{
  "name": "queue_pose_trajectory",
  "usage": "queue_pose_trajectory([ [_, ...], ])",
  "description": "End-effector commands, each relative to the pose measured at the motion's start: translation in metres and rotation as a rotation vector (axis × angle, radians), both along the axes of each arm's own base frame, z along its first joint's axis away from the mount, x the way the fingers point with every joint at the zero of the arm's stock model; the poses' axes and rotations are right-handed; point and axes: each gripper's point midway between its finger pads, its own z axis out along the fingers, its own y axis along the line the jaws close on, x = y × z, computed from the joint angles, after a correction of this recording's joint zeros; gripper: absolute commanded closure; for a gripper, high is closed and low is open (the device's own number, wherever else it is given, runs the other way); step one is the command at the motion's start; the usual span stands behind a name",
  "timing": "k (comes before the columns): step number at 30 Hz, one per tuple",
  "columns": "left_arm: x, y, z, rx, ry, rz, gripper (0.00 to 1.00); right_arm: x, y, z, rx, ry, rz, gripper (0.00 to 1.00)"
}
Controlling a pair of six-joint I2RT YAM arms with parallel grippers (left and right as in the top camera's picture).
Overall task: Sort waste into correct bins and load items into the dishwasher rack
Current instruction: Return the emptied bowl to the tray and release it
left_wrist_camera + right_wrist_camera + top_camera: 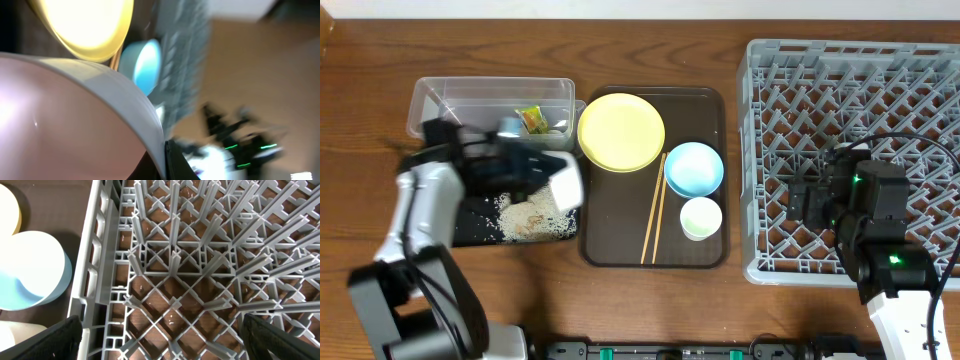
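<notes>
Tip the white bowl (568,186), clamped firmly in the left gripper (552,180), further above the black tray (475,228) with rice grains (528,215). Shake gently, staying inside its rim. Hold the right gripper (802,200), spread wide and empty, over the dishwasher rack (770,70).

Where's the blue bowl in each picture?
Overhead: blue bowl in the middle, on the tray.
Left wrist: bowl top middle, blurry.
Right wrist: bowl at the left edge.
Shared landmark: the grey rack, right of the bowl in all three.
</notes>
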Motion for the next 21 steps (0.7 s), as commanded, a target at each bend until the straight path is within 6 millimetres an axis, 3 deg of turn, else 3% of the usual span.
queue_pose_trajectory([
  [1, -0.012, -0.022, -0.034, 0.335, -0.035, -0.131, 0.94, 0.003, 0.005, 0.01, 0.008, -0.027, 0.013, 0.01],
  [7, -0.032, -0.078, -0.063, 0.612, -0.143, -0.371, 0.94, 0.003, 0.005, 0.01, 0.008, -0.027, 0.013, 0.01],
  [9, -0.037, -0.09, -0.069, 0.689, -0.187, -0.421, 0.89, 0.003, 0.005, 0.01, 0.008, -0.027, 0.013, 0.01],
  [13, -0.04, -0.1, -0.079, 0.875, -0.273, -0.476, 0.84, 0.003, 0.005, 0.01, 0.008, -0.026, 0.013, 0.01],
  [17, -0.041, -0.114, -0.078, 0.903, -0.336, -0.5, 0.83, 0.003, 0.005, 0.01, 0.008, -0.027, 0.013, 0.01],
  [19, -0.038, -0.118, -0.076, 0.897, -0.356, -0.498, 0.71, 0.003, 0.005, 0.01, 0.008, -0.026, 0.013, 0.01],
  [21, -0.035, -0.12, -0.074, 0.893, -0.369, -0.49, 0.67, 0.003, 0.005, 0.01, 0.008, -0.026, 0.013, 0.01],
])
